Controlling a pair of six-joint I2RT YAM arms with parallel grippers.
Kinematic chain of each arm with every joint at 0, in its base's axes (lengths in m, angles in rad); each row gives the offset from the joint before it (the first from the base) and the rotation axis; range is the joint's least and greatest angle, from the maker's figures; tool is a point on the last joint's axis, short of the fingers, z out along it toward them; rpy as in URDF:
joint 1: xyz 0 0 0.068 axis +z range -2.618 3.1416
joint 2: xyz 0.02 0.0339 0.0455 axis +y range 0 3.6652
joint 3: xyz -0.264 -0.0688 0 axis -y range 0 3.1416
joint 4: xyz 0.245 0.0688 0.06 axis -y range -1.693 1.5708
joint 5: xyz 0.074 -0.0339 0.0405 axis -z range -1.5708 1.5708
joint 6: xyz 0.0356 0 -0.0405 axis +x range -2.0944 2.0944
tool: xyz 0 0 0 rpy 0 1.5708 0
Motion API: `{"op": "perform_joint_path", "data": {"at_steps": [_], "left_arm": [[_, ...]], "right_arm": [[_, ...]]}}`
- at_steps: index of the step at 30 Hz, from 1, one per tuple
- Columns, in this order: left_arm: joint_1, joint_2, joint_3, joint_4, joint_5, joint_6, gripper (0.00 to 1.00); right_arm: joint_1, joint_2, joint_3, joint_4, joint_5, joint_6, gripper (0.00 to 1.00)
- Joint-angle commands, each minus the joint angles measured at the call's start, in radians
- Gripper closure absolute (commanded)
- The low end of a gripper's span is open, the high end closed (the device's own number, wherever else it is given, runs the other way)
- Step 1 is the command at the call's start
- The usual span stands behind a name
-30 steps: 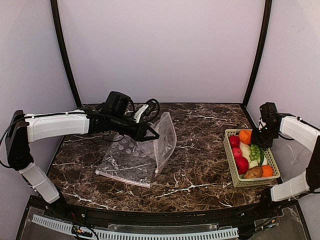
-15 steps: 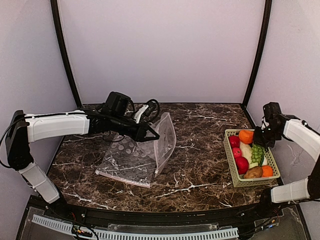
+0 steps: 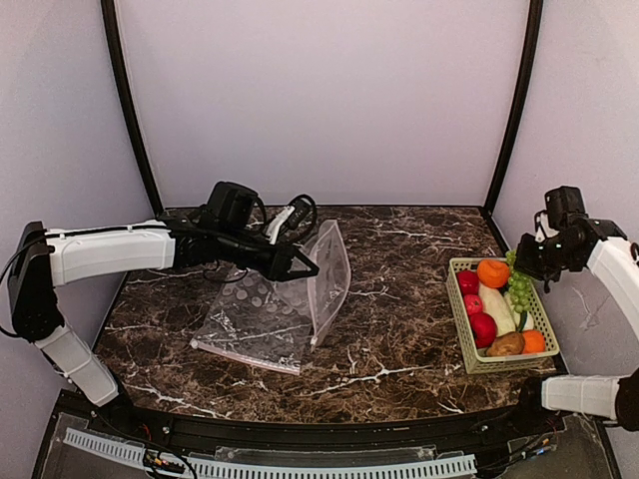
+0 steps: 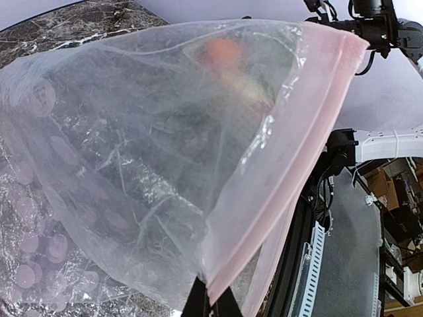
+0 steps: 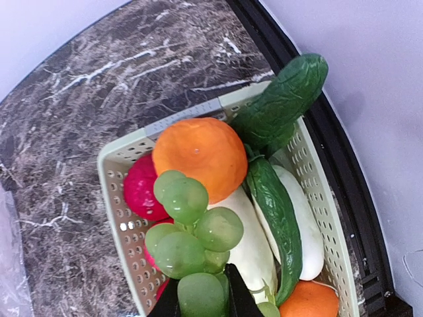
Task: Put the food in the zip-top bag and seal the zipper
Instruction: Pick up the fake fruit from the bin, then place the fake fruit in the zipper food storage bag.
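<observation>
The clear dotted zip-top bag [image 3: 262, 311] lies on the marble table, its mouth end lifted toward the right. My left gripper [image 3: 303, 267] is shut on the upper lip of the pinkish zipper [image 4: 289, 156], pinched between the black fingertips [image 4: 195, 305]. The other lip hangs lower. The food sits in a pale green basket [image 3: 464, 334] at the right. My right gripper [image 3: 520, 267] is shut on a bunch of green grapes [image 5: 190, 232], which hangs above the basket [image 5: 120, 202] in the right wrist view. Below it lie an orange [image 5: 200, 158], a red apple [image 5: 140, 190] and a white radish [image 5: 249, 252].
Green cucumbers [image 5: 280, 105] lean on the basket's far rim. A brown potato [image 3: 506, 344] and another orange [image 3: 534, 341] lie at the basket's near end. Bare marble table [image 3: 399, 299] separates bag and basket. Side walls stand close to both arms.
My right gripper has shut on the grapes and risen up and to the right with them, out of the basket. The left arm and the bag have stayed put.
</observation>
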Motion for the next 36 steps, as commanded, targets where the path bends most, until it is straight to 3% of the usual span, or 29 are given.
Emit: {"op": "perform_joint_path", "data": {"at_steps": [1, 6, 11, 18, 24, 29, 36], "left_arm": [[-0.001, -0.044, -0.023, 0.029, 0.027, -0.014, 0.99], [-0.002, -0.038, -0.025, 0.036, 0.032, -0.028, 0.99], [-0.002, -0.03, -0.035, 0.061, 0.053, -0.054, 0.99], [-0.006, -0.019, -0.04, 0.075, 0.059, -0.067, 0.99], [-0.008, -0.01, -0.043, 0.073, 0.043, -0.067, 0.99], [-0.008, -0.011, -0.043, 0.072, 0.036, -0.067, 0.99], [-0.007, -0.015, -0.043, 0.074, 0.043, -0.065, 0.99]], "right_arm": [[0.012, -0.067, 0.07, -0.063, -0.132, -0.019, 1.0], [0.095, -0.108, 0.117, -0.063, -0.351, -0.046, 1.0], [0.263, -0.105, 0.157, -0.009, -0.505, 0.025, 1.0], [0.578, -0.03, 0.166, 0.19, -0.53, 0.18, 1.0], [0.845, 0.163, 0.282, 0.238, -0.456, 0.232, 1.0], [0.969, 0.304, 0.353, 0.276, -0.431, 0.262, 1.0], [0.995, 0.423, 0.376, 0.352, -0.409, 0.377, 1.0]]}}
